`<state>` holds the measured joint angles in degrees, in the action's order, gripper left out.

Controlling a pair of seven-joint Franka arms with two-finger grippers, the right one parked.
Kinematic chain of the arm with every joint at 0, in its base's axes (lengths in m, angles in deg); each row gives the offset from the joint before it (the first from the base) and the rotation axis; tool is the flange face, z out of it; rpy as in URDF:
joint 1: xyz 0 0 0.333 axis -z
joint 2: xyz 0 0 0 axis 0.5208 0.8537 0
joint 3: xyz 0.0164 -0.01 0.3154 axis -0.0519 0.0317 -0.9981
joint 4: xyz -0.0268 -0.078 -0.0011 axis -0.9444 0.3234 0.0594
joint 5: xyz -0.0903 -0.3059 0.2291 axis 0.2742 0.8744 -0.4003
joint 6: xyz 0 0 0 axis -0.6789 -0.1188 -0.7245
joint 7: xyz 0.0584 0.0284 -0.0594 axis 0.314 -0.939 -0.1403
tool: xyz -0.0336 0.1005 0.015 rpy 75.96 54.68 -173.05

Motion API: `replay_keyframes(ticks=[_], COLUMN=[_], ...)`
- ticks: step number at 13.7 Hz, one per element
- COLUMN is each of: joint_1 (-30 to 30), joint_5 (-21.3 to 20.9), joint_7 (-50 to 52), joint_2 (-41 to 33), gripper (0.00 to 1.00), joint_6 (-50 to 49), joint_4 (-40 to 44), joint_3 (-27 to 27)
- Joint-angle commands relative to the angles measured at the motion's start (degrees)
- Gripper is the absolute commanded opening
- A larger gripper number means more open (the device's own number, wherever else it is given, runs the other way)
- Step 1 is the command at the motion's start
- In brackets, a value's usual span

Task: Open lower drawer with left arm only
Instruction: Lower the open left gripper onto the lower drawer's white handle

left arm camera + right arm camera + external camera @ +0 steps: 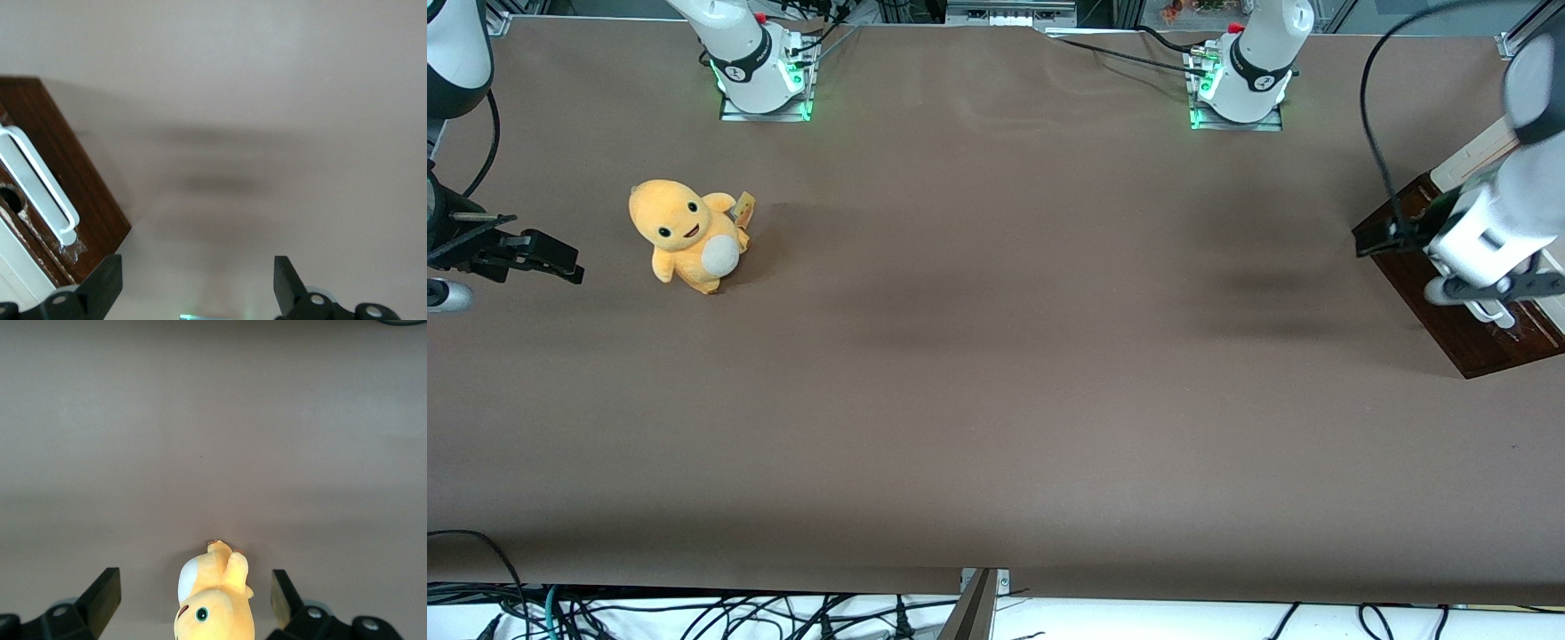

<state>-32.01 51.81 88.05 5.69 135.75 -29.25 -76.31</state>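
Observation:
The lower drawer's dark brown wood front [1423, 284] [80, 173] lies at the working arm's end of the table. Its long white bar handle [37, 180] runs along the front; a short piece of the handle [1489, 311] shows under the wrist. The left arm [1494, 222] reaches down over the drawer front. Its black gripper [1400, 240] [198, 287] hangs open above the table, just off a corner of the drawer front. Nothing is between its fingers and it is apart from the handle.
A cream panel [13, 273] [1476, 156] adjoins the drawer front. A yellow plush toy [689, 236] [213, 600] sits on the brown table [996, 373] toward the parked arm's end. Both arm bases [1240, 89] stand along the table edge farthest from the front camera.

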Motion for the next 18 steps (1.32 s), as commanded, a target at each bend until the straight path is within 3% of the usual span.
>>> replay_keyframes(ticks=[1, 7, 12, 18], joint_1=[0.53, 2.2, 2.2, 1.5], joint_5=[-5.41, -27.81, -42.05, -50.33], joint_7=[3.85, 12.64, 18.09, 23.11], joint_2=[6.62, 21.74, 30.45, 34.85], gripper=[1.0, 1.0, 1.0, 1.0], joint_6=[-2.19, -9.56, -14.5, -14.77], joint_4=[1.16, 0.9, 1.07, 0.99], joint_3=[-0.09, 0.0, -0.17, -0.53])
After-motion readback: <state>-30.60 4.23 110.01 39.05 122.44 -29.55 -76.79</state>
